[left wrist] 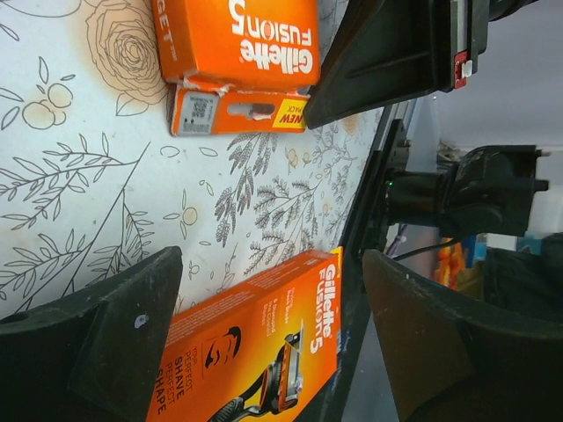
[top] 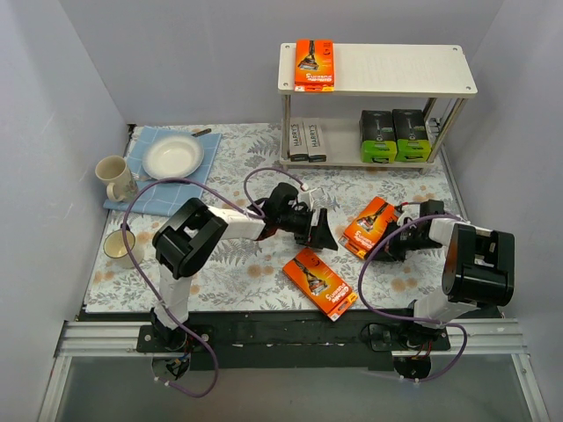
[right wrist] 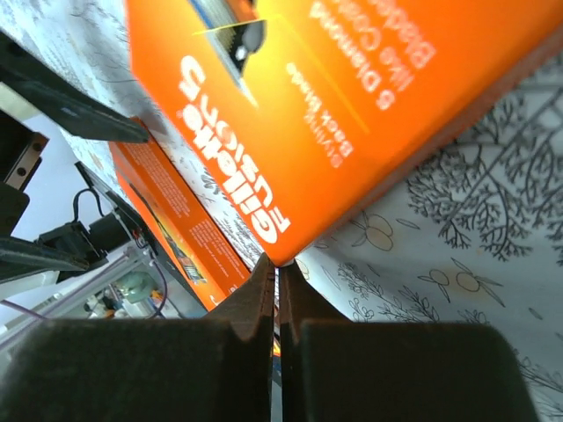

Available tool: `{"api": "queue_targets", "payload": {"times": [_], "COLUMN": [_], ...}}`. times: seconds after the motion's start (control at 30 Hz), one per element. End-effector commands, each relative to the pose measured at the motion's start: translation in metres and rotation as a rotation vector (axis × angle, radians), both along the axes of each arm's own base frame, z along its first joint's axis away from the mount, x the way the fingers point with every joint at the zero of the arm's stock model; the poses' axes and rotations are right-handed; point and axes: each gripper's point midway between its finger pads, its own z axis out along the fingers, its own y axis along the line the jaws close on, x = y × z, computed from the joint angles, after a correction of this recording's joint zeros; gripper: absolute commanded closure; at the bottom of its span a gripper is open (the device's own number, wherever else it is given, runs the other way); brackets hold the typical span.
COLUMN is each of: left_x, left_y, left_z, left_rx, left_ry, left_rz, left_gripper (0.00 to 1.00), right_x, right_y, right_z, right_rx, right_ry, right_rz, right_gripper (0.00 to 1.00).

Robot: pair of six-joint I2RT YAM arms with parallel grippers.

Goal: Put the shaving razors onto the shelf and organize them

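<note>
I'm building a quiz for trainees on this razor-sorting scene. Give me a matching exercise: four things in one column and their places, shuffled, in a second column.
Things:
1. Harry's boxes
2. black and green boxes
3. white plate
4. orange box nearest the arm bases

Places:
A. on the blue cloth
B. right end of the lower board of the shelf
C. flat on the table
D. left end of the lower board

Pairs: 1-D, 2-B, 3-A, 4-C
</note>
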Motion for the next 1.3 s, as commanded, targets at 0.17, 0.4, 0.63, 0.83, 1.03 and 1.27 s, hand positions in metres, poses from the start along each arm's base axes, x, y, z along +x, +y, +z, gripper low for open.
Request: {"api": "queue_targets", "payload": {"times": [0.17,0.4,0.63,0.83,1.03,1.27], "left_x": [0.017,0.029,0.035,0.036,0.029,0.029], "left_y": [-0.008,-0.02,-0.029,-0.043,-0.052,-0.048], "left_z": [0.036,0.022,0.007,-0.001,0.002,0.014], "left_rx": [-0.193,-0.194,-0.164,-0.159,-0.174,-0.2], "left_ry": [0.145,0.223,0.266,0.287,0.282,0.25], "left_rz": [-0.049,-0.033,0.0,-0.018,-0.057,-0.058], "left_gripper": [0.1,0.07,0.06,0.05,0.27,0.7], "right_x": [0.014,0.002,0.002,-0.005,0.001,0.007], "right_y": [0.002,0.015,0.02,0.025,0.025,0.021], "right_z": [0.032,0.047,0.06,0.058,0.057,0.054], "right_rx": [0.082,0.19,0.226,0.201,0.171,0.127], "right_ry": [-0.147,-0.167,-0.213,-0.229,-0.249,-0.241], "right_rz": [0.148,0.177,0.215,0.281,0.295,0.283], "right_gripper": [0.99,0.99,0.99,0.99,0.99,0.99]}}
